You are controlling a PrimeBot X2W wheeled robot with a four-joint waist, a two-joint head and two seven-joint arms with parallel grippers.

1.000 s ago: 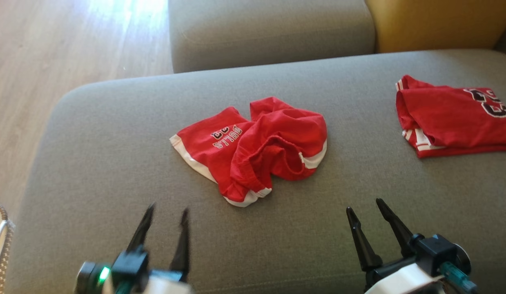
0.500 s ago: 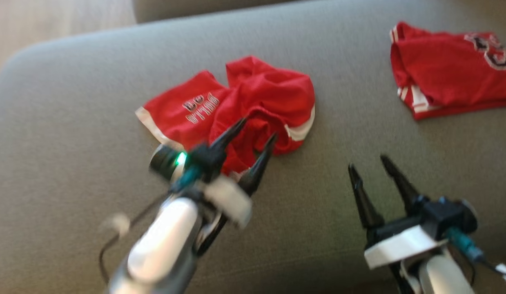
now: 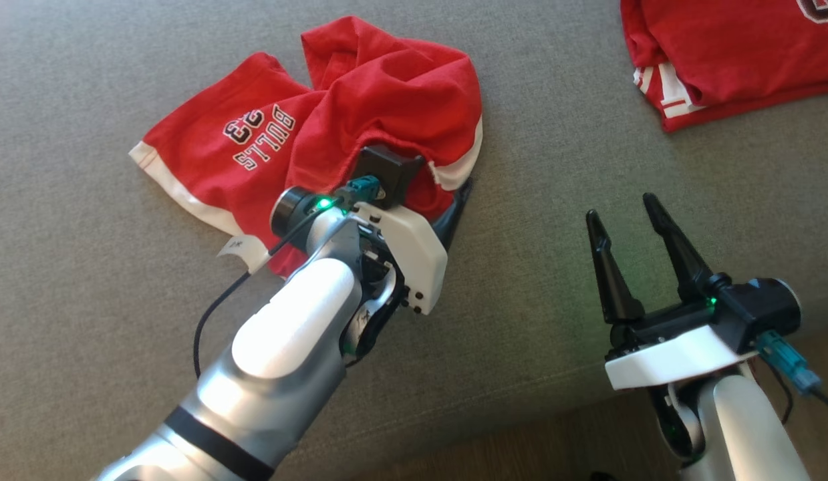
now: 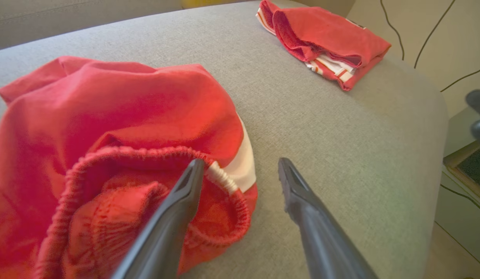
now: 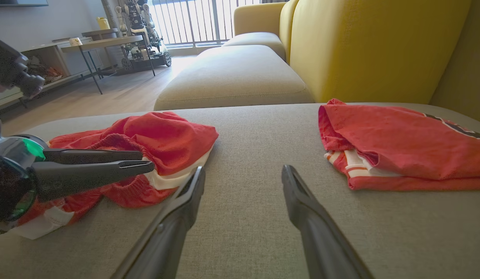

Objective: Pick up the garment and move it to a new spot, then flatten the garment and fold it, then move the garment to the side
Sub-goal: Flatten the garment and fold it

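On the grey sofa cushion (image 3: 554, 147), near its middle: crumpled red Bulls shorts (image 3: 387, 87), the landmark for all else. Left part of the shorts: one leg lying flattish, white-trimmed hem, printed lettering upward. Near edge of the shorts: the left hand (image 4: 240, 166), set low at the gathered elastic waistband (image 4: 147, 152). Fingers apart, clamped on nothing; one finger over the waistband opening, touching the cloth or just above it (hard to tell which), the other over bare cushion just right of the shorts' white side stripe. Well right of the shorts: right hand (image 3: 619, 207), fingers likewise spread, empty, clear of the cloth. Far right of the shorts, well apart: a second red garment, a folded jersey (image 3: 721, 60), apparently finished with and best left alone.

Step in hand, by the look of it: the first pickup, at the reach-for-grasp stage. Nothing lifted, flattened or folded yet.

Next move: press a little lower to get waistband and stripe edge between the left fingers, then close firmly before lifting. Thick bunched elastic there, so probably a deep bite rather than a fingertip pinch. Risk: catching a single layer and dragging the heap instead of raising it. After that, carry to bare cushion away from the jersey, with room for spreading.
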